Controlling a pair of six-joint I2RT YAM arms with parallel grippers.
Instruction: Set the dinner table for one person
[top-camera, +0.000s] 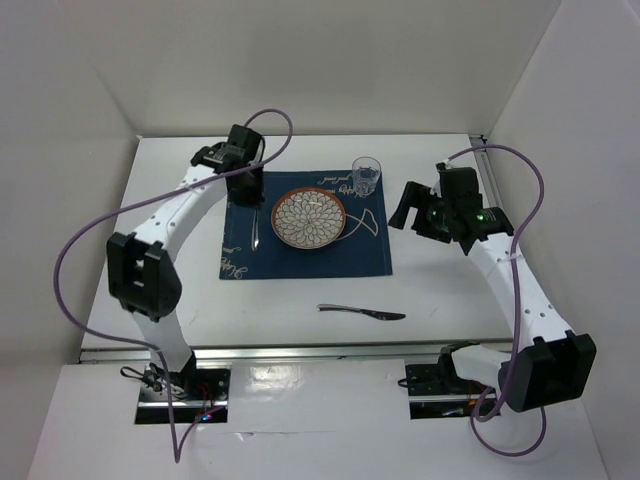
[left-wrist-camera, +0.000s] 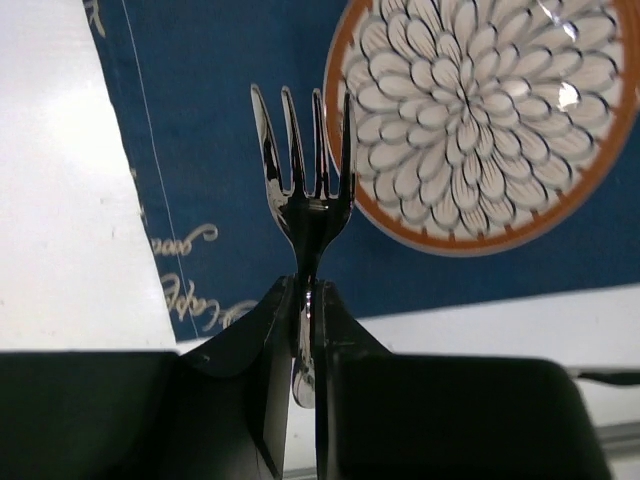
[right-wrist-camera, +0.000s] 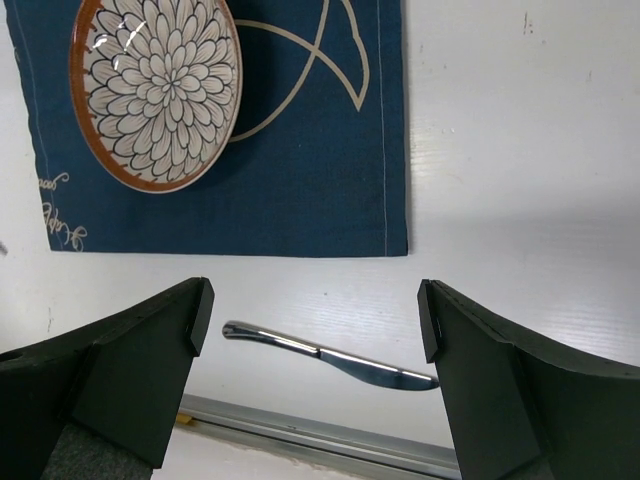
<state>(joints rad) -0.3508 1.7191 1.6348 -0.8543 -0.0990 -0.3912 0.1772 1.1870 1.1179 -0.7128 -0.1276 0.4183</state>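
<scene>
- Left gripper (top-camera: 248, 200), seen from above, is clamped on a fork (top-camera: 256, 236) at the left side of the blue placemat (top-camera: 330, 262), beside the plate (top-camera: 309, 218). The white dinner table (top-camera: 450, 290) lies under everything, with a knife (top-camera: 362, 311) on it near the front edge.
- Left wrist: the fingers pinch the fork's handle, tines pointing away.
- Right wrist: the right gripper (right-wrist-camera: 315, 300) is spread wide, holding nothing, above the knife.
</scene>
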